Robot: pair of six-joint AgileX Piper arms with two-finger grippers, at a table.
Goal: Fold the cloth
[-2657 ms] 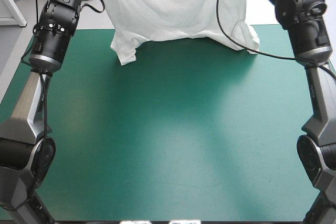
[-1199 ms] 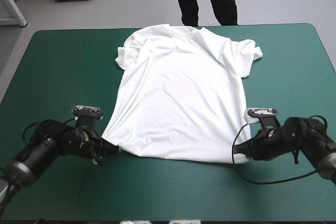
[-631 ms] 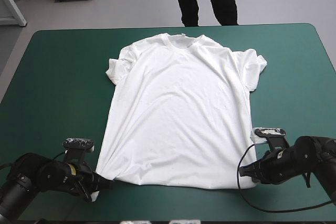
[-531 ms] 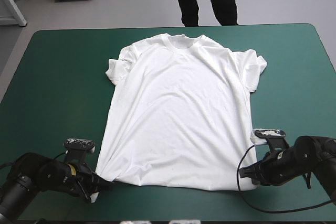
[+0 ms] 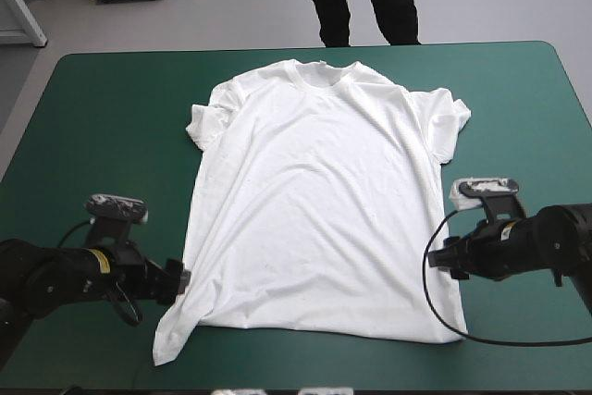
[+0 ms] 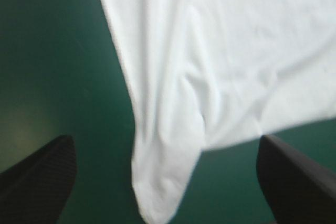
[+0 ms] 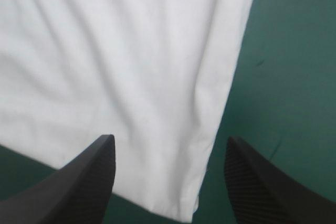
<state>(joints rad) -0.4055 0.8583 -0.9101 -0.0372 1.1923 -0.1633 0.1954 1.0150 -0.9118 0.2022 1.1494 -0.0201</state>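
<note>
One T-shirt (image 5: 314, 201). Two end effectors: left end effector (image 6: 165, 140), right end effector (image 7: 170, 141). One teal-green table (image 5: 111, 108).

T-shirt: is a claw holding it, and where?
Nothing is held. The left claw and right claw are open, by the bottom corners of the T-shirt.

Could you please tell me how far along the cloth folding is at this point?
Done: the T-shirt lies spread flat on the teal-green table, collar toward the far edge, though the hem corner by the left pincer is bunched to a point. In hand: nothing; both it and the right pincer stand open beside the hem. Left: every fold; none shows yet.
</note>
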